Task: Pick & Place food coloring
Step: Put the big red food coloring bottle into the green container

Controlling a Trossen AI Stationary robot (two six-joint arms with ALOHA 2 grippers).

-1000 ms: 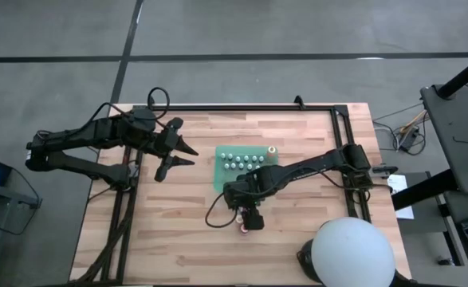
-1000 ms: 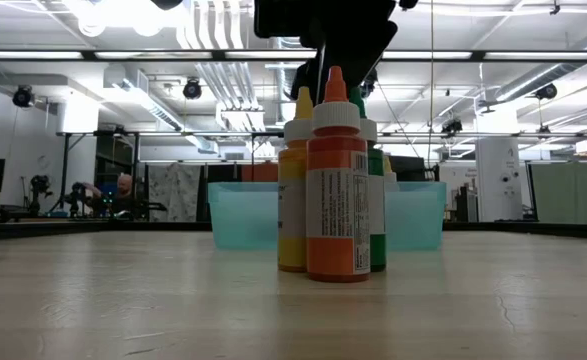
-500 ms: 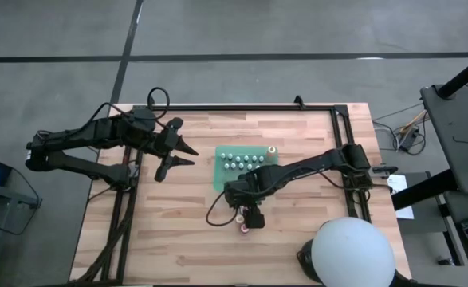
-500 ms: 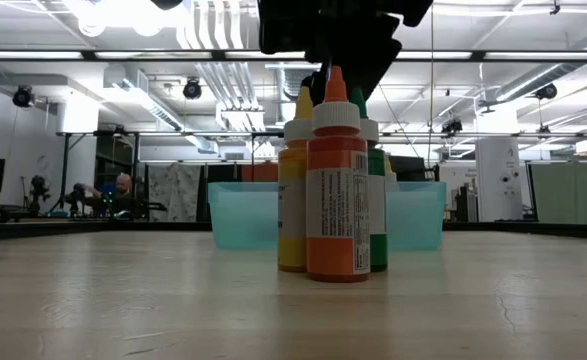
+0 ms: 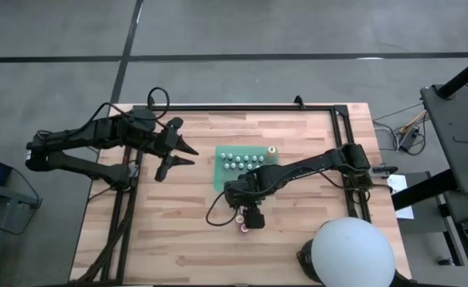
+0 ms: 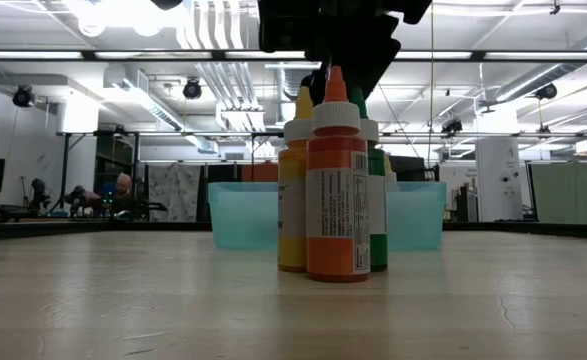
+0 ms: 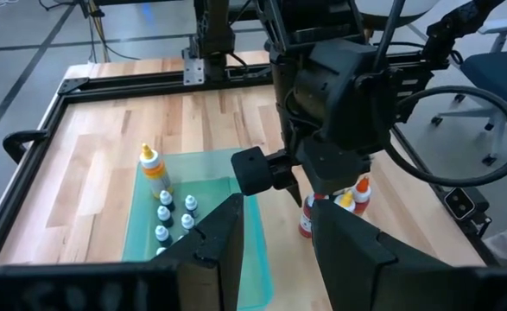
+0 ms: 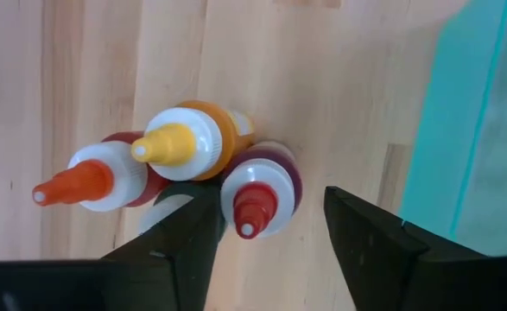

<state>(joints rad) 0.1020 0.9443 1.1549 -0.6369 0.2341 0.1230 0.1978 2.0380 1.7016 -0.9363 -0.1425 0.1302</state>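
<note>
The left pincer (image 5: 184,153) hangs over the pale wooden-slat table (image 5: 178,231), well to the left of the translucent green rectangular bin (image 5: 219,177). Its two dark fingers (image 7: 217,238) stand part-way open with nothing between them.

In the green bin stand a cluster of tiny pale-capped food coloring bottles (image 5: 240,160) in rows, and at the bin's far right corner a taller yellow-orange dropper bottle (image 5: 272,151).

Just off the bin's near edge, on bare table, four larger squeeze bottles stand packed together and touching: an orange-tipped bottle (image 8: 98,183), a yellow-tipped bottle (image 8: 193,142), a red-tipped bottle (image 8: 257,194) and a green bottle (image 6: 377,215) half hidden behind the others in the low view.

The right pincer (image 5: 249,217) is directly above this group, pointing down. Its dark fingers (image 8: 370,238) are about half open, one on each side of the red-tipped bottle; they straddle it and are closing on it, and whether they touch it cannot be told.
</note>
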